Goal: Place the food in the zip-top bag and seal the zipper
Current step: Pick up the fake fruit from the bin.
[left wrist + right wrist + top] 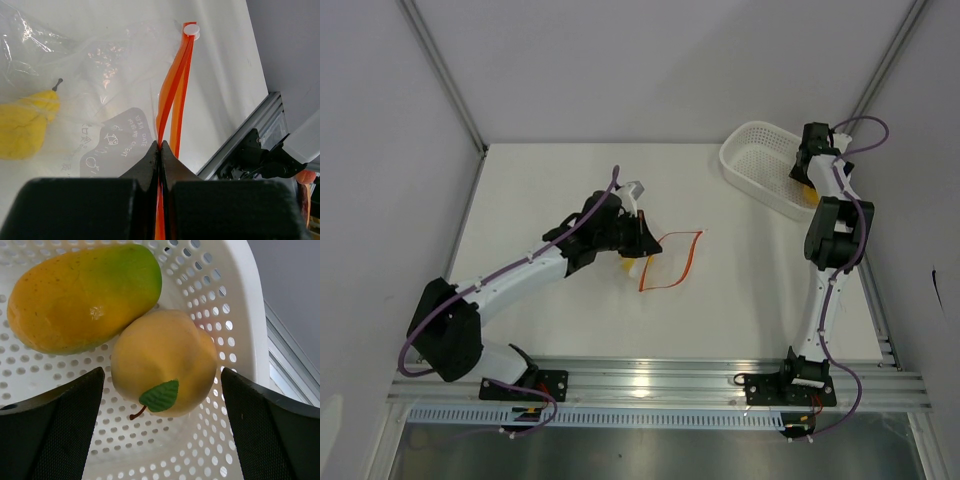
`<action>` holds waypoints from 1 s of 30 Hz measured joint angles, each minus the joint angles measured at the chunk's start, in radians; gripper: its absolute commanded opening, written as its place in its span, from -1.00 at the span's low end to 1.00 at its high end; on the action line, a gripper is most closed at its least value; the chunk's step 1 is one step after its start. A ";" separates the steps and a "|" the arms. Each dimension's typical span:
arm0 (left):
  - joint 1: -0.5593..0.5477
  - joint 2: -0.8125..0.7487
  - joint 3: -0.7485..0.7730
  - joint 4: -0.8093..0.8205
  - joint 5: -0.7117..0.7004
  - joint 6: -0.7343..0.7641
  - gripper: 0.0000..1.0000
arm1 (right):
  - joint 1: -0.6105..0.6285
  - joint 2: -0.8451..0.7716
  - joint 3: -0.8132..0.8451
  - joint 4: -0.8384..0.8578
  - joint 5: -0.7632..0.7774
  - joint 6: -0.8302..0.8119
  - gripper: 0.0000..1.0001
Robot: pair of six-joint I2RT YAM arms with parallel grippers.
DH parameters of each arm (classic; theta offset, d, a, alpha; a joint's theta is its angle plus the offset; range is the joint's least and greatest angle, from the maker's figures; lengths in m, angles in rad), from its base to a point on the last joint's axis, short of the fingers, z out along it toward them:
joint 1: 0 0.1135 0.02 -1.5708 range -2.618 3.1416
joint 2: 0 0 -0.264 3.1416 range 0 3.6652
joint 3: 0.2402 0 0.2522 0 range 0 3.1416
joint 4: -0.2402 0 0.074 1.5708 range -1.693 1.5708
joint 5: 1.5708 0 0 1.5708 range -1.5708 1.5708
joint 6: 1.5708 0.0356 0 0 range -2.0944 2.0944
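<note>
Left gripper (pixel 160 147) clamped tight on the zipper (pixel 165 105), zip-top bag (pixel 100 65) mid-table, pear (pixel 22 125) inside at nine o'clock; right gripper (pixel 162 385) gaping empty over mango (pixel 85 295) and round fruit (pixel 160 350), basket (pixel 235 315) at two o'clock.

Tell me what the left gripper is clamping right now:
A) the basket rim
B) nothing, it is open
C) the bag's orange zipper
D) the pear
C: in the left wrist view the left gripper is shut on the orange zipper, while the pear lies off to the side, untouched.
</note>
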 measured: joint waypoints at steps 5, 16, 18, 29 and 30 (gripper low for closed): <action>0.000 0.019 0.000 0.001 0.004 0.000 -0.99 | 0.000 0.008 0.000 0.022 0.010 -0.003 0.96; 0.000 0.029 0.000 0.001 0.008 -0.003 -0.99 | -0.002 0.008 0.000 0.065 0.029 -0.018 0.35; 0.000 0.029 0.000 0.001 0.008 -0.005 -0.99 | -0.003 0.008 -0.003 0.073 0.028 -0.015 0.01; 0.000 0.027 0.000 0.001 0.008 -0.007 -0.99 | -0.008 -0.012 -0.035 0.094 0.024 0.009 -0.78; 0.000 0.026 0.000 0.001 0.008 -0.007 -0.99 | -0.008 -0.019 -0.045 0.093 0.020 0.011 -0.83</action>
